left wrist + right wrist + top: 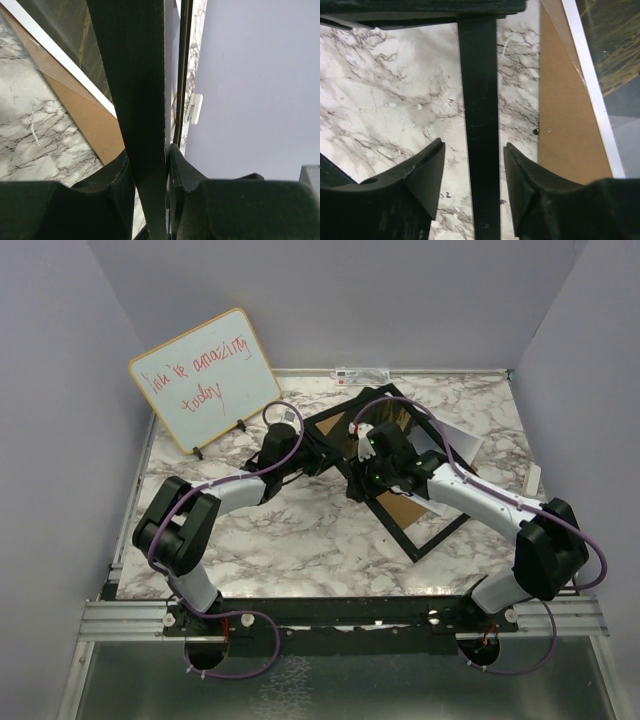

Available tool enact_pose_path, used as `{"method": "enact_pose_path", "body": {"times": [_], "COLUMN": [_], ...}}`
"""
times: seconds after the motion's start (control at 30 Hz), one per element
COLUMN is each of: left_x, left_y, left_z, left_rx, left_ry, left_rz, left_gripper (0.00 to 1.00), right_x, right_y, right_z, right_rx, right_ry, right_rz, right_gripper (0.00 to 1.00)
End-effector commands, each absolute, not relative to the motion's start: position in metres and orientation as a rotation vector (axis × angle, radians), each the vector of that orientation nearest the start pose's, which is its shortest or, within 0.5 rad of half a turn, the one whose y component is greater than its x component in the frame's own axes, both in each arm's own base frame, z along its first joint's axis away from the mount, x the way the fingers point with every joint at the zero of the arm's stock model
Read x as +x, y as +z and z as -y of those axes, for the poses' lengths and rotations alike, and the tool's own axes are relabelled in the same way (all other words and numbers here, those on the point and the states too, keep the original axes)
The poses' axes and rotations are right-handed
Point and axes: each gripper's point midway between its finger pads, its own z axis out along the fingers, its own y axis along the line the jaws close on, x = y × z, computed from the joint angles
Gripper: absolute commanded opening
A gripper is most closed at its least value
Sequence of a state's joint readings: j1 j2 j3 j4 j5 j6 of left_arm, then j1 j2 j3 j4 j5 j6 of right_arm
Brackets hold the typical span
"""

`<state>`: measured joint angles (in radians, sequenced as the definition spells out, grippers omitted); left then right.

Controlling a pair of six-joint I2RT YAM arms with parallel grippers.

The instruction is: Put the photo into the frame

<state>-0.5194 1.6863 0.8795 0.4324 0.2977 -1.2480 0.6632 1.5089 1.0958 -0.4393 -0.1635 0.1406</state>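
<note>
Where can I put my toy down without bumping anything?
Best is the bare table in front, between the left arm and right arm, nearer than the frame. The back middle is crowded: frame, brown board, photo and whiteboard.

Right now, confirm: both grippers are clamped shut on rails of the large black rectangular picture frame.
Only the left gripper is clamped on the black picture frame. The right gripper is open; the right wrist view shows its fingers straddling a rail with a gap either side.
</note>
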Motion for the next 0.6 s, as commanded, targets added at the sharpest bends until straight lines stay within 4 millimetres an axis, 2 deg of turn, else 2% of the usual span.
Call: {"method": "enact_pose_path", "body": {"times": [0.0,0.07,0.27,0.47,0.57], "left_x": [0.369,0.369,0.371,0.370,0.368], "left_y": [0.158,0.164,0.162,0.169,0.171], "left_z": [0.314,0.314,0.310,0.310,0.312], "left_rx": [-0.604,-0.624,-0.677,-0.673,-0.685], "left_ry": [-1.394,-1.405,-1.309,-1.268,-1.284], "left_rz": [-2.114,-2.109,-2.194,-2.246,-2.258], "left_gripper": [0.01,0.01,0.01,0.02,0.04], "right_x": [0.281,0.284,0.291,0.295,0.300], "right_y": [0.122,0.119,0.113,0.107,0.116], "right_z": [-0.263,-0.258,-0.241,-0.235,-0.235], "right_rx": [-0.634,-0.606,-0.562,-0.614,-0.617], "right_ry": [0.437,0.340,0.092,-0.054,-0.098], "right_rz": [-2.395,-2.397,-2.402,-2.389,-2.355], "right_gripper": [0.60,0.63,0.61,0.42,0.28]}}
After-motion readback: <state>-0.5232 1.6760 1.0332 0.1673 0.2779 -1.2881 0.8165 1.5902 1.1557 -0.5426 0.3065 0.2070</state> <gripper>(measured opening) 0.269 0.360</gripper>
